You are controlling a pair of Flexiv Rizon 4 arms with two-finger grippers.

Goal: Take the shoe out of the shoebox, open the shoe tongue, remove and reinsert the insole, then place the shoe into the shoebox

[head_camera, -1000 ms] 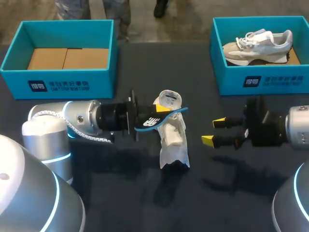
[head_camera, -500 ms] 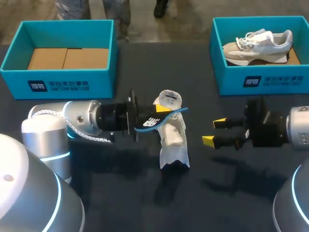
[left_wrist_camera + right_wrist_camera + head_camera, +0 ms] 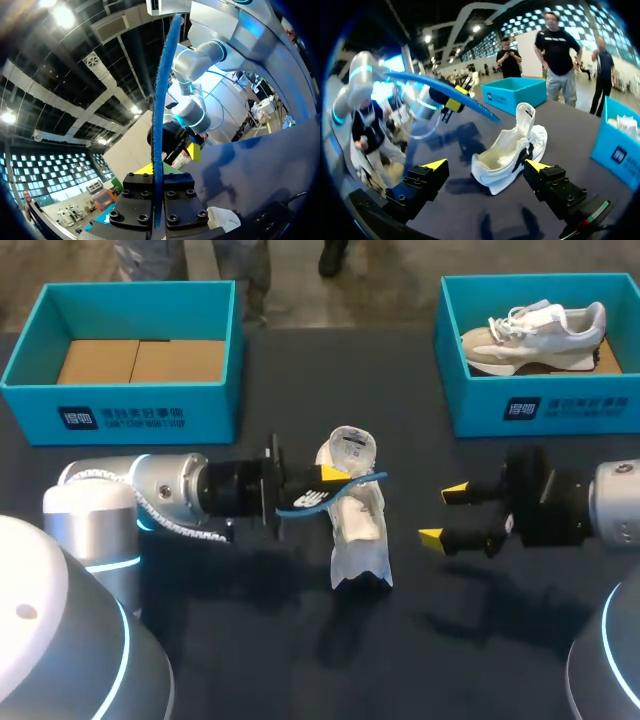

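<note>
insole (image 3: 345,485): out of the shoe, held flat on edge in the air just above the shoe opening; thin, blue, already curving under its own weight.
left gripper (image 3: 325,480): clamped on one end of the insole; in the left wrist view the insole (image 3: 159,125) runs straight out from between the finger blocks.
shoe (image 3: 358,530): white, upright on the table (image 3: 450,640) between the two arms, tongue pulled up, mouth open.
right gripper (image 3: 443,515): fingers spread, holding nothing, just beside the shoe; the wrist view looks straight at the shoe (image 3: 510,150).
handling, insole: judged light, floppy and foamy; a pinch at the end lets the free end sag, so the free end likely needs guiding into the mouth first.
handling, shoe: judged light, soft upper, firmer sole; it may slide or tip when pushed, so the right gripper bracing the heel or collar looks sensible.
empty shoebox (image 3: 120,400): far left, well apart from the shoe.
second shoebox (image 3: 540,405): far right, holds a second shoe (image 3: 535,335).
</note>
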